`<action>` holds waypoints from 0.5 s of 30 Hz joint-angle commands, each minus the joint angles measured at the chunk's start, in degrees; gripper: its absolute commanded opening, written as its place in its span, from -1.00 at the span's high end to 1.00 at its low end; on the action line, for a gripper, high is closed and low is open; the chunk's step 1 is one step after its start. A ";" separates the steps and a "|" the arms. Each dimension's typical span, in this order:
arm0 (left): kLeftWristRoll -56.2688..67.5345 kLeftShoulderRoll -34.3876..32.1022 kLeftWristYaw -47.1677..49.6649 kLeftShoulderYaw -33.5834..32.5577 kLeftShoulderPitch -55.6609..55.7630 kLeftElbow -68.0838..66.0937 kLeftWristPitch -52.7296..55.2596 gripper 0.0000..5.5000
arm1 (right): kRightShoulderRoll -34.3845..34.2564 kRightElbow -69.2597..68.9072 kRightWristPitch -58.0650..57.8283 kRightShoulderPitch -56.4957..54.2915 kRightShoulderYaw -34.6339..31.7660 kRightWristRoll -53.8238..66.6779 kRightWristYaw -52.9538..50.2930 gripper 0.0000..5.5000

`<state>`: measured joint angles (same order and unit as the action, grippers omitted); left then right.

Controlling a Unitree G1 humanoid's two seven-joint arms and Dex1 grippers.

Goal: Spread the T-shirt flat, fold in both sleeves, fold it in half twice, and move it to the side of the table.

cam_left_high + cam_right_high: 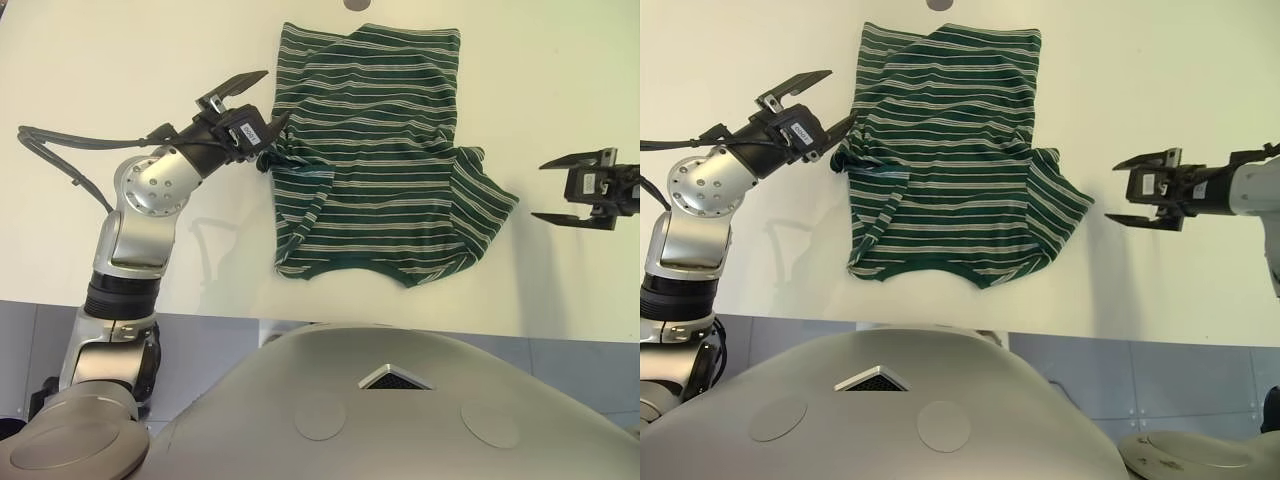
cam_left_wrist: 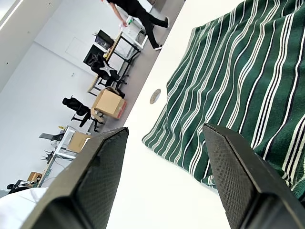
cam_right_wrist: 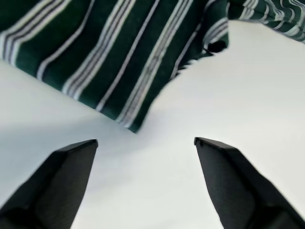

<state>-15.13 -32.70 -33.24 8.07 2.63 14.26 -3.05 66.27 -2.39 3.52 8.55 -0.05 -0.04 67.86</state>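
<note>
A dark green T-shirt (image 1: 375, 150) with thin white stripes lies rumpled in the middle of the white table (image 1: 120, 60). Its cloth is bunched at the left edge, and a flap (image 1: 488, 195) sticks out at the right. My left gripper (image 1: 275, 95) is open at the shirt's left edge, with its lower finger close to the bunched cloth; I cannot tell whether it touches. In the left wrist view, striped fabric (image 2: 248, 71) lies past the open fingers (image 2: 95, 181). My right gripper (image 1: 538, 190) hangs open to the right of the shirt, apart from it. A shirt corner (image 3: 128, 114) lies just beyond it.
A small round disc (image 1: 355, 3) is set into the table at the far edge, beyond the shirt. The table's near edge (image 1: 420, 333) runs just below the shirt. Bare white surface lies on both sides of the cloth. Chairs and boxes (image 2: 107, 102) stand in the room beyond.
</note>
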 commanded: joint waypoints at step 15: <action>0.32 -2.99 -0.92 0.30 2.12 -5.48 -5.29 -0.04 | -5.59 -0.45 -0.21 1.24 2.35 -3.61 -7.32 0.60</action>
<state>-14.24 -34.45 -33.81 8.51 4.17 9.24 -7.84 60.24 -3.73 3.15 9.79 2.29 -2.62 60.69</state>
